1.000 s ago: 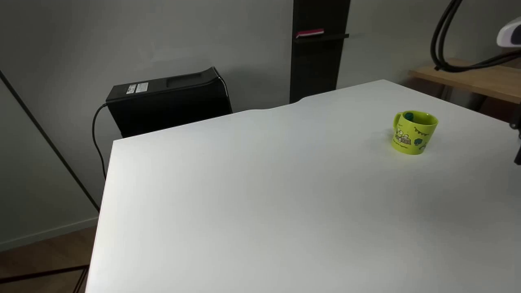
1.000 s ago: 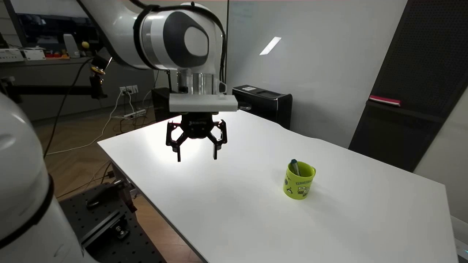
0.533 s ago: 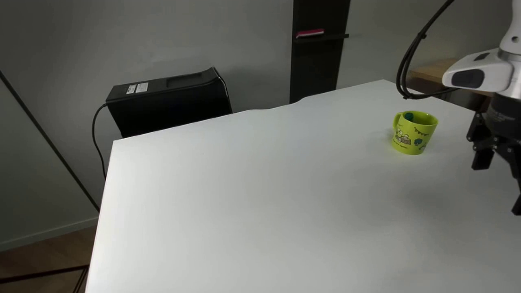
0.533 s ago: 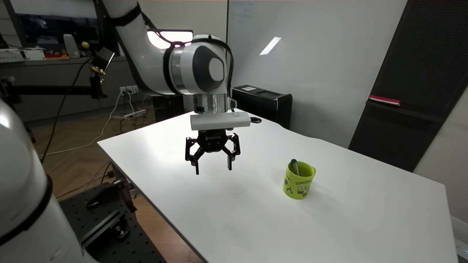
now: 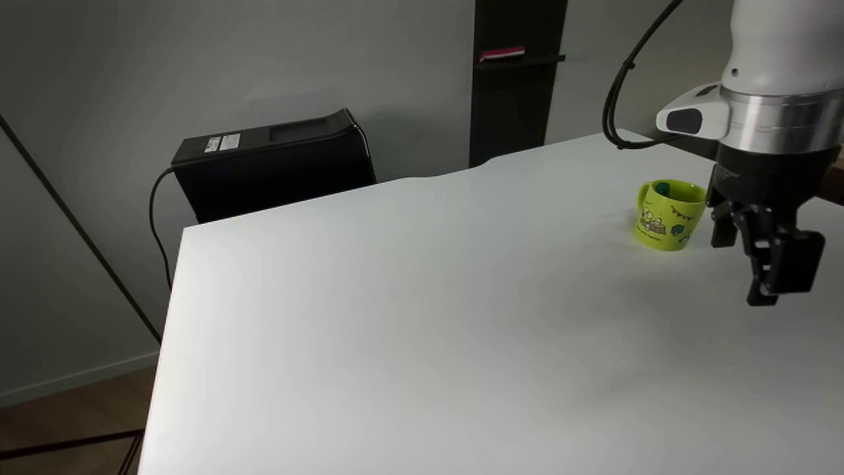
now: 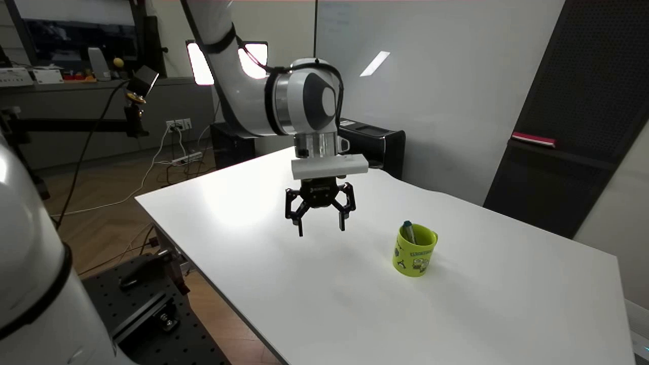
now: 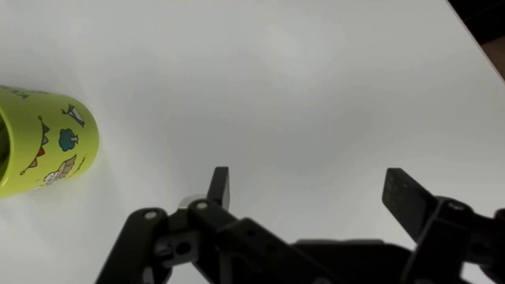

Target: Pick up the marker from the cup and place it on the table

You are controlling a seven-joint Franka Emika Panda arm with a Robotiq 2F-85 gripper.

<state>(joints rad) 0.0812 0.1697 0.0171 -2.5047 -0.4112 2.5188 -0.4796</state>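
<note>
Here I hang mid-frame in an exterior view, my pincer (image 6: 322, 232) spread wide above the table (image 6: 456, 319), the marker (image 6: 409, 232) leaning in the lime cup (image 6: 413, 261), lower right of centre!

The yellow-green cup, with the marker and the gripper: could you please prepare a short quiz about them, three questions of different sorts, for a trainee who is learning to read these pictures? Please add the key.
1. True or false: the gripper is open and holds nothing.

2. Choose one. Where is the marker?
a) Tilted inside the cup
b) Lying flat beside the cup
c) Held by the gripper

3. Fill in the gap: in the wrist view, the ____ edge of the picture cuts off part of the cup.

Key
1. True
2. a
3. left
</note>
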